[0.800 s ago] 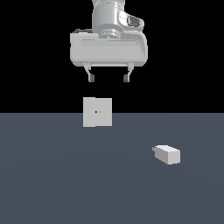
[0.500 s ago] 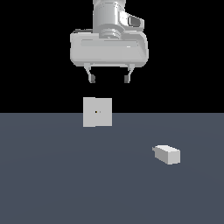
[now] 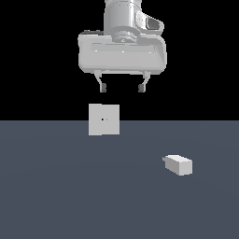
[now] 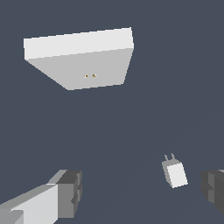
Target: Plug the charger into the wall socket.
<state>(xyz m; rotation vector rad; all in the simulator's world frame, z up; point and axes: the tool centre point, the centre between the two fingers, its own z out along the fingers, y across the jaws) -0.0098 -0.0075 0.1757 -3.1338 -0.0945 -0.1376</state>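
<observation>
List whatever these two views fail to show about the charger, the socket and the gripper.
- Charger prongs: too small in the exterior view; only the wrist view shows two.
- Wall socket holes: a tiny speck in the exterior view; their depth is unreadable in either view.
- Gripper: both fingers are cut off by the wrist view's edges.
- The arm above the wrist: cropped by the exterior view's top edge.

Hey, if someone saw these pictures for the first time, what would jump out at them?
First the big pale gripper, hanging open and empty high above the grey floor. Below it the socket stands upright, two tiny yellowish holes at its centre. The small charger lies apart on the floor toward the exterior view's right; the wrist view shows two prongs at one end.
</observation>
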